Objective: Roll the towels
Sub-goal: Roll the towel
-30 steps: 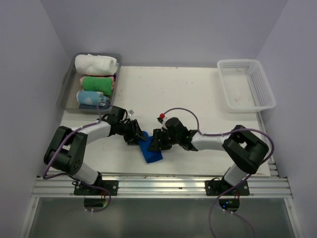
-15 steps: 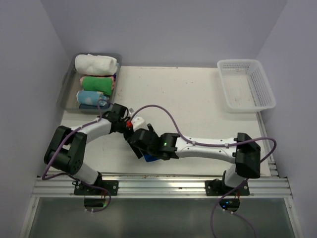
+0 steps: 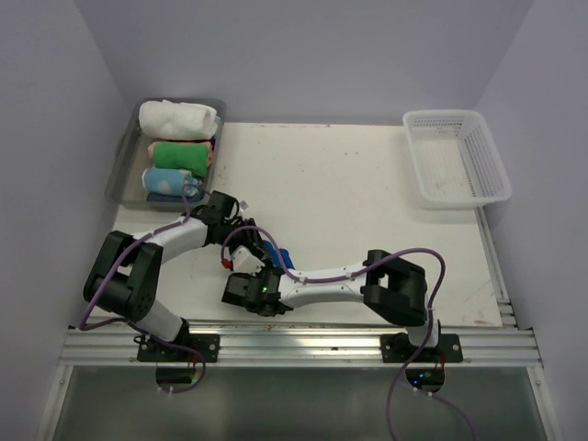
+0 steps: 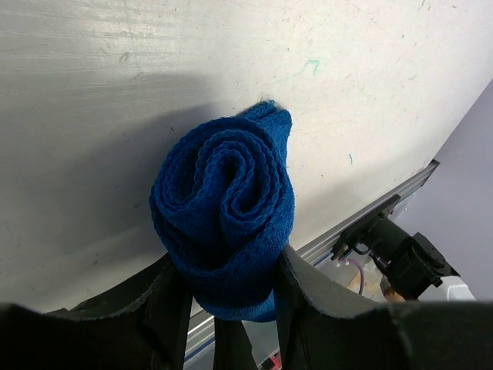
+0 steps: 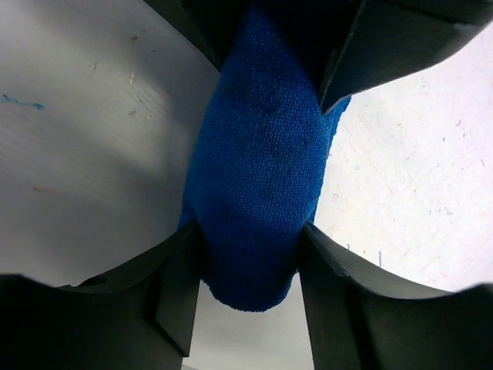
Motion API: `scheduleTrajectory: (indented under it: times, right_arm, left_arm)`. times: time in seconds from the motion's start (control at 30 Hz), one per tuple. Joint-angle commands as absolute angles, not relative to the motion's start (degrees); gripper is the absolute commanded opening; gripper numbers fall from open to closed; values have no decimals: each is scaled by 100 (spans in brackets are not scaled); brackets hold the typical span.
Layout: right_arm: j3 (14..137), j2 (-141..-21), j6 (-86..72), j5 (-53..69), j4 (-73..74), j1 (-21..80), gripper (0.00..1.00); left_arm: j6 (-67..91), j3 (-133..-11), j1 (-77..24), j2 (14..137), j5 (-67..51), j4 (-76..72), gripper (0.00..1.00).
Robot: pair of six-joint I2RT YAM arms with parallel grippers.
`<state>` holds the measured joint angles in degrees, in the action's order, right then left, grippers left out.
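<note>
A blue towel, rolled into a tight spiral, sits near the table's front left. In the left wrist view the roll shows end-on. My left gripper is shut on it, one finger on each side; from above this gripper is at the roll's left. My right gripper is shut on the same roll lower down, reaching in from the front. The left gripper's fingers clamp the roll just above mine in the right wrist view.
A grey tray at the back left holds a white, a green and a light-blue rolled towel. A white mesh basket stands at the back right. The metal rail runs along the front edge.
My right arm has turned its gripper almost on the spot, so it now meets the roll from the front. The blue towel has shifted slightly back.
</note>
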<state>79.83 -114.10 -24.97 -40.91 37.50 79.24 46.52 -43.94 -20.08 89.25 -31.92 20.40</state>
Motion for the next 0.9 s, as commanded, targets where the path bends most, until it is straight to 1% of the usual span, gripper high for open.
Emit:
scheduleTrajectory:
  times: [0.0,0.03,0.07,0.1,0.13,0.2,0.23,0.27,0.3,0.33,0.4,0.47,0.53,0.67,0.87]
  right_arm:
    - [8165,-11364,-2751,-4369,3868,7937,49]
    - [8139,-11338,-2742,-4316,3763,7928,46]
    - [8060,-11251,-2742,-4255,3701,7902,42]
    - [7990,-11180,-2742,-3984,3491,7858,40]
    - [7780,-11101,-2751,-3834,3367,7762,39]
    - [7472,-10715,-2777,-3377,3034,7595,38]
    - [7114,-10531,-2812,-2888,2641,7394,37]
    - [6936,-10251,-2873,-2639,2454,7261,35]
    - [6569,-10091,-2944,-2062,2069,6990,34]
    - [6565,-9951,-2970,-1813,1865,6866,34]
    - [6049,-9548,-3049,-1321,1452,6646,34]
    - [5574,-9318,-3128,-530,837,6347,33]
    - [5206,-9089,-3304,-134,327,6101,33]
    - [4703,-8991,-3769,876,-464,5714,33]
    - [4017,-9175,-4648,1730,-1896,5353,33]
  left_arm:
    - [4702,-4561,-2039,8930,-3120,2144,46]
    - [4711,-4570,-2039,8921,-3120,2153,48]
    - [4711,-4570,-2039,8895,-3120,2153,50]
    - [4711,-4579,-2039,8877,-3129,2171,54]
    - [4694,-4588,-2039,8851,-3129,2188,62]
    - [4658,-4658,-2039,8807,-3112,2284,69]
    - [4623,-4676,-2039,8737,-3094,2320,74]
    - [4614,-4702,-2022,8702,-3085,2355,75]
    - [4588,-4746,-2021,8640,-3068,2416,78]
    - [4588,-4763,-2013,8640,-3059,2452,79]
    - [4562,-4807,-1987,8552,-3050,2522,80]
    - [4544,-4843,-1978,8490,-3041,2557,82]
    - [4535,-4852,-1978,8464,-3041,2558,83]
    - [4544,-4755,-1995,8525,-3173,2426,84]
    - [4605,-4588,-2179,8701,-3454,2014,85]
